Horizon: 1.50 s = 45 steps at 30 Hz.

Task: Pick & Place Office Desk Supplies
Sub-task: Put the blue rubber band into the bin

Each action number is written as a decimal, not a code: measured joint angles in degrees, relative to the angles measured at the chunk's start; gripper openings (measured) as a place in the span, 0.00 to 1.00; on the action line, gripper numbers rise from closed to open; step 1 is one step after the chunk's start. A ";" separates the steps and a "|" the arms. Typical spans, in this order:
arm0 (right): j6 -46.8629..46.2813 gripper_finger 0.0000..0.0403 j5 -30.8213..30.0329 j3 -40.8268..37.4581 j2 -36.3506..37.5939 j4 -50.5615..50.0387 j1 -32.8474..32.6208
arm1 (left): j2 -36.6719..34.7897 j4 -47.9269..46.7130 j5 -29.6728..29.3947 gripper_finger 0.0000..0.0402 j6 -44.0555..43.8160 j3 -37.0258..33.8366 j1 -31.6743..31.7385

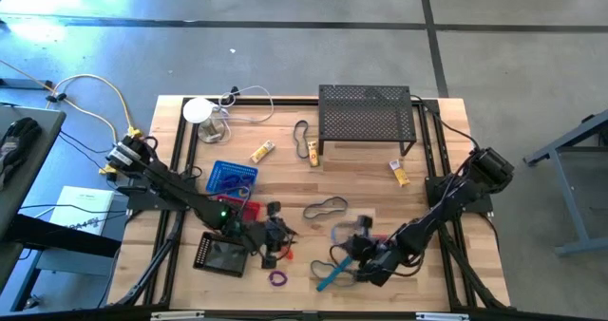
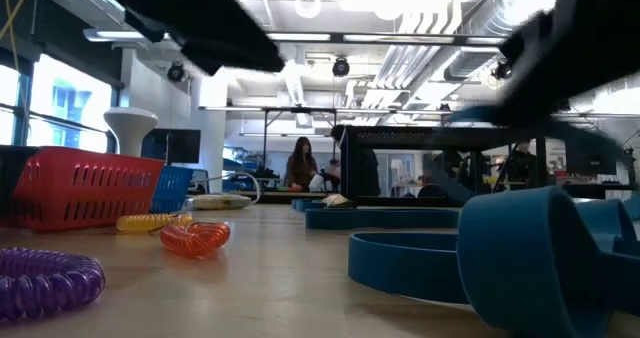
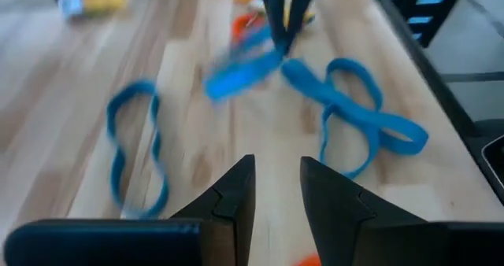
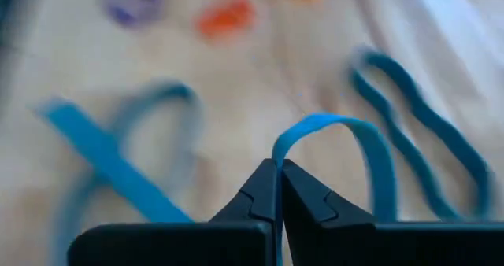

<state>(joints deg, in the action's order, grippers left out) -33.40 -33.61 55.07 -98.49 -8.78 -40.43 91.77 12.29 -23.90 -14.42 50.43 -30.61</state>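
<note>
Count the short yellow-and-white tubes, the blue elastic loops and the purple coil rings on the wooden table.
Short yellow-and-white tubes: 3
Blue elastic loops: 3
Purple coil ring: 1
Total: 7

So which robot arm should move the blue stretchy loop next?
Probably the right one. The right gripper is already pinched shut on the blue loop. The left gripper is empty, fingers apart, just pointing toward other loops.

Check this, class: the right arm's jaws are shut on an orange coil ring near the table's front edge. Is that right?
Not quite. The right gripper has its jaws shut on a blue elastic loop, not an orange ring; the right wrist view shows it. The rest stands: it works near the front edge.
</note>
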 joint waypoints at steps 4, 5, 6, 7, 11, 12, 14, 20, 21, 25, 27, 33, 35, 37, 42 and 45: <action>7.67 0.01 7.16 0.07 0.01 11.27 0.43 | 3.41 9.70 -0.13 0.24 9.66 0.00 -0.88; 8.27 0.01 8.00 0.11 0.01 12.76 0.53 | 4.52 12.26 -0.20 0.24 11.94 0.00 -1.10; 8.72 0.01 8.34 0.13 0.01 13.64 0.68 | 5.66 15.10 -0.20 0.24 14.22 0.00 -1.31; 9.14 0.01 8.41 0.12 0.01 14.14 0.76 | 6.80 17.44 -0.19 0.24 16.59 0.00 -1.51; 9.65 0.01 8.05 0.11 0.01 14.87 0.94 | 11.84 27.09 -2.05 0.24 24.47 0.00 -2.44; 9.67 0.01 8.10 0.11 -0.01 14.83 1.10 | 12.89 29.22 -3.09 0.24 26.33 0.00 -2.76; 9.63 0.01 8.10 0.11 -0.19 14.93 1.22 | 14.75 33.21 -5.60 0.24 29.11 0.00 -3.26; 9.70 0.01 8.27 0.11 -0.21 14.91 1.67 | 16.15 34.87 -7.64 0.32 26.87 0.02 -3.51; 9.70 0.01 8.27 0.11 -0.21 14.96 1.81 | 16.15 34.96 -6.89 0.34 25.94 0.02 -3.36; 9.72 0.01 8.25 0.11 -0.21 14.97 2.18 | 16.15 35.33 -4.46 0.40 23.93 0.02 -3.19; 9.72 0.01 8.17 0.11 -0.21 15.04 2.59 | 16.15 35.42 -3.19 0.43 22.44 0.04 -3.21; 11.30 0.01 8.88 0.11 -0.21 17.71 4.28 | 16.15 35.36 -3.57 0.45 22.96 0.04 -2.87; 11.40 0.01 9.69 0.11 -0.21 18.02 4.75 | 16.15 35.36 -4.49 0.45 23.43 0.04 -2.85; 11.52 0.01 9.76 0.11 -0.21 18.07 4.91 | 16.15 35.36 -4.45 0.45 23.30 0.04 -2.45; 12.98 0.01 11.32 0.13 -0.21 19.28 4.86 | 16.15 35.36 -4.45 0.45 22.50 0.06 -1.28; 13.83 0.01 12.46 0.13 -0.21 19.79 4.84 | 16.15 35.36 -4.47 0.45 22.51 0.07 -0.80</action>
<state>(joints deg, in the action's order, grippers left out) -19.57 -21.15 55.20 -98.70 11.01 -35.59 107.92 47.66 -28.37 8.09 50.50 -31.42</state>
